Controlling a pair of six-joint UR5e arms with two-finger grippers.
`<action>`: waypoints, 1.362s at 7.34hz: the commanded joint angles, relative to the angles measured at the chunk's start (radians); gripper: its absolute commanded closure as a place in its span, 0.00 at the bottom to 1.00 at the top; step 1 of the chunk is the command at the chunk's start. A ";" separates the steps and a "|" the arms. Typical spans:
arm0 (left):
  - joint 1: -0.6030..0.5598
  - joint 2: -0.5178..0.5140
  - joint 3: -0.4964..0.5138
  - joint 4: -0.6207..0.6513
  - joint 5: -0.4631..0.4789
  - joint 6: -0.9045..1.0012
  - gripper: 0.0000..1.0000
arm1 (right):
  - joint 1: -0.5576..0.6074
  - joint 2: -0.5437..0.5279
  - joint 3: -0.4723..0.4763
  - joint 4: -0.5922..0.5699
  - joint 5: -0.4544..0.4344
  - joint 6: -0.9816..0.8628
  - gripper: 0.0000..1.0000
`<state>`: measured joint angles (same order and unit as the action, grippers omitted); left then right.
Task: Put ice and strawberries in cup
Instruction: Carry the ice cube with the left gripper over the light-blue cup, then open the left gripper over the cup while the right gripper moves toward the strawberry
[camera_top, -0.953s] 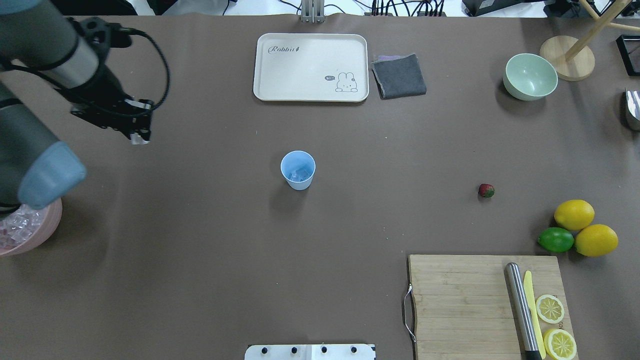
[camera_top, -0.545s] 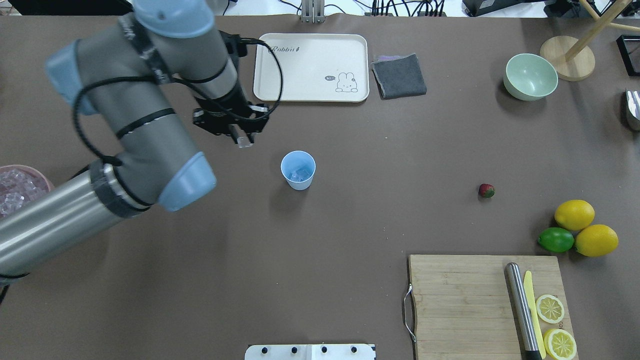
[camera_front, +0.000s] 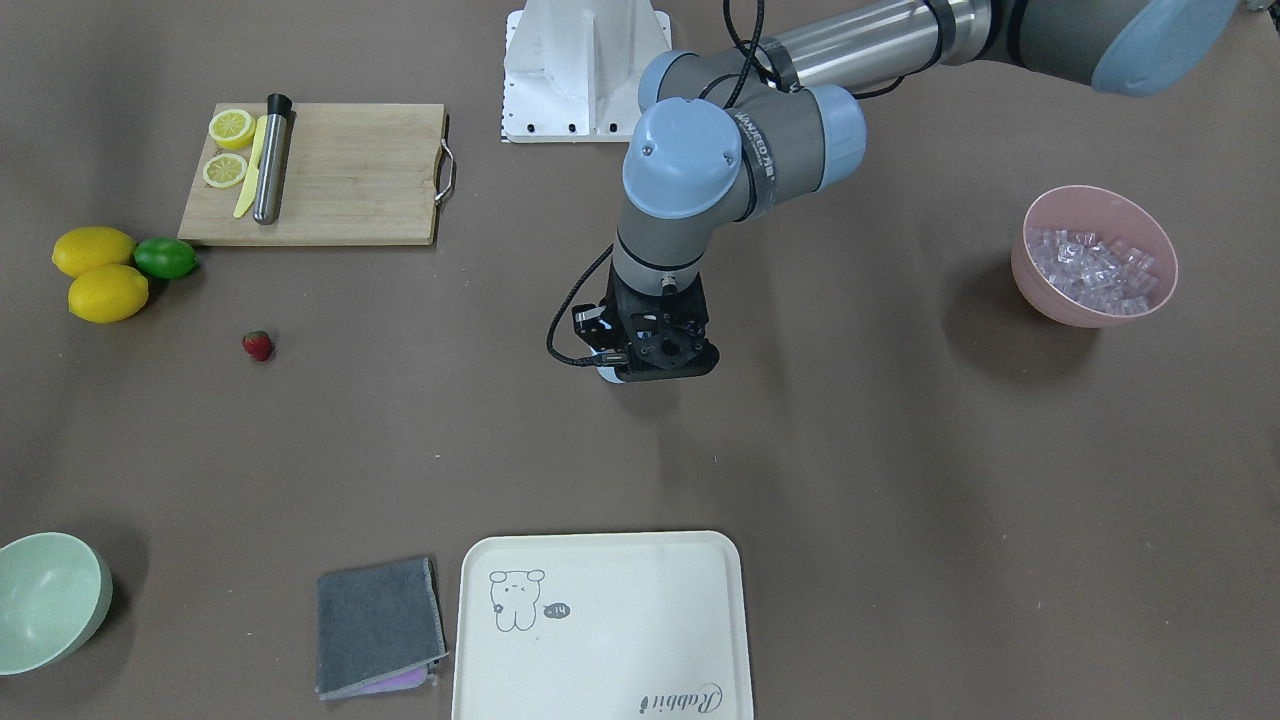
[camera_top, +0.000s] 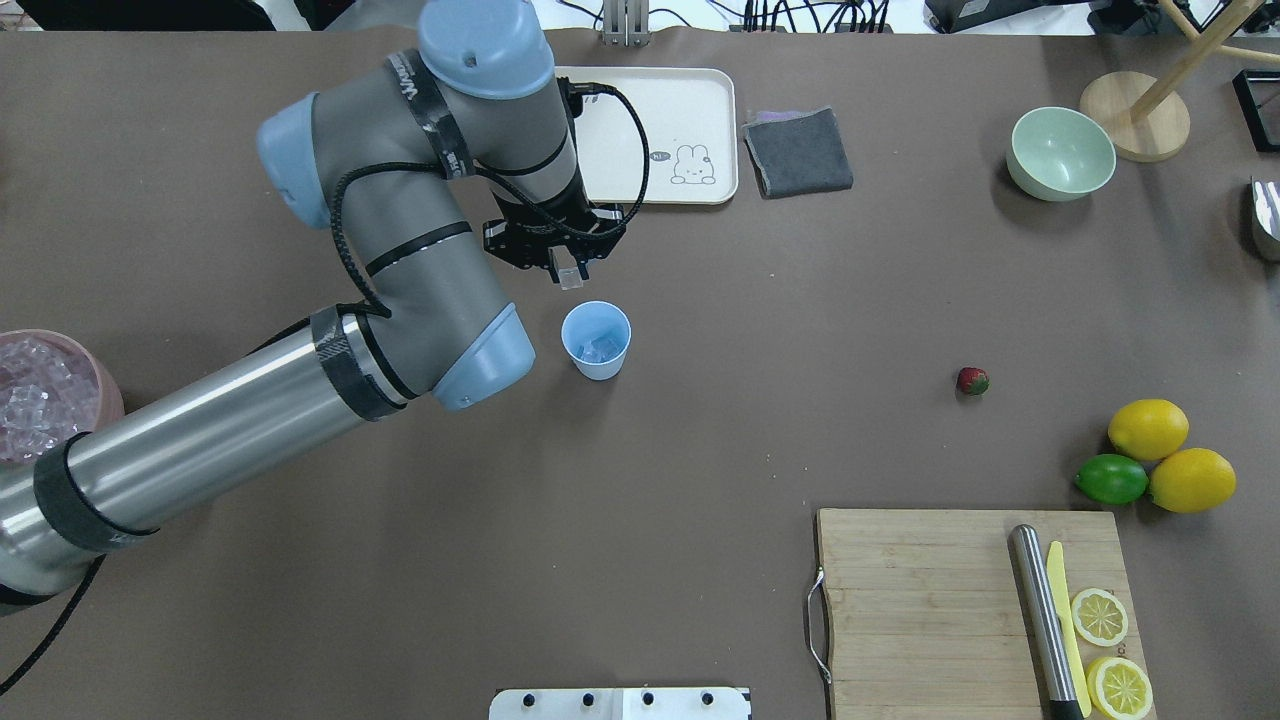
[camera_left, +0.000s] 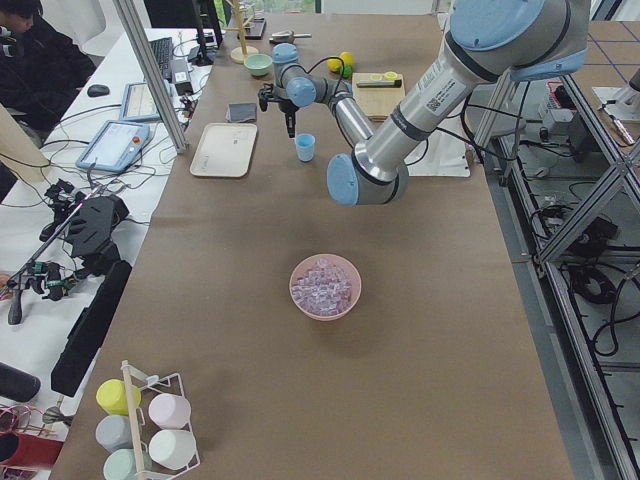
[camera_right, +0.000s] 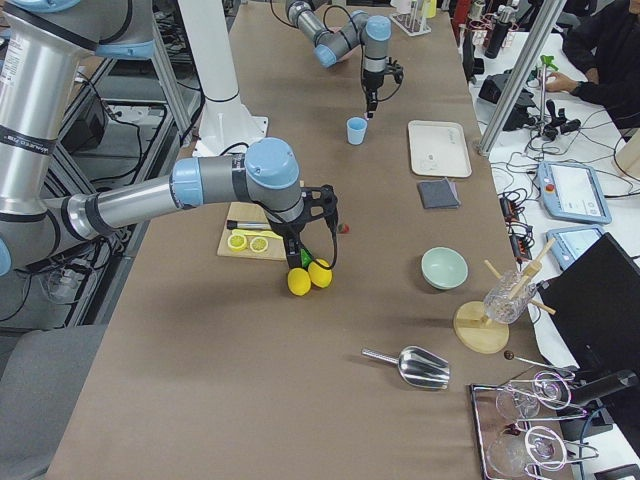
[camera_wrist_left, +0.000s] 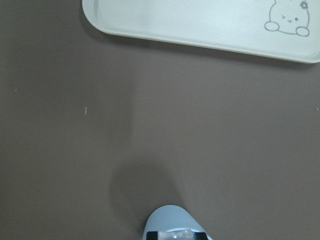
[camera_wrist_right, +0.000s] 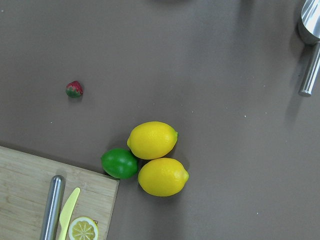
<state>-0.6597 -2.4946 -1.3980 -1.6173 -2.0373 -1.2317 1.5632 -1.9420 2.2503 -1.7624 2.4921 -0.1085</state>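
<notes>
The light-blue cup (camera_top: 596, 340) stands mid-table with a few clear ice cubes (camera_top: 600, 351) inside. Just beyond its far rim hovers my left gripper (camera_top: 568, 275), shut on one ice cube; the left wrist view shows that cube pinched at the bottom edge above the cup's rim (camera_wrist_left: 169, 216). In the front-facing view the left gripper (camera_front: 655, 368) hides the cup. More ice fills the pink bowl (camera_top: 105, 395) at the left edge. The strawberry (camera_top: 972, 381) lies alone to the right. My right gripper (camera_right: 300, 252) hangs over the lemons; I cannot tell whether it is open or shut.
A cream tray (camera_top: 680, 110), a grey cloth (camera_top: 798, 152) and a pale green bowl (camera_top: 1060, 152) sit along the far side. Two lemons (camera_top: 1148, 428) and a lime (camera_top: 1111, 479) lie beside a cutting board (camera_top: 930, 600) holding a metal rod, knife and lemon slices.
My left arm has swung from the far left, near the pink bowl, rightward to the cup's far rim, carrying the ice cube. Nothing else has moved.
</notes>
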 joint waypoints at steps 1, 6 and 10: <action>0.025 0.020 -0.027 -0.010 0.009 -0.015 1.00 | -0.029 0.046 -0.003 -0.002 -0.002 0.045 0.00; 0.043 0.037 -0.077 -0.007 0.039 -0.064 0.11 | -0.337 0.444 -0.190 0.011 -0.076 0.462 0.00; 0.008 0.332 -0.492 0.094 0.034 0.078 0.05 | -0.537 0.534 -0.389 0.239 -0.197 0.645 0.00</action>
<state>-0.6350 -2.2672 -1.7618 -1.5476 -2.0022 -1.2199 1.0759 -1.4194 1.9514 -1.6540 2.3184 0.4740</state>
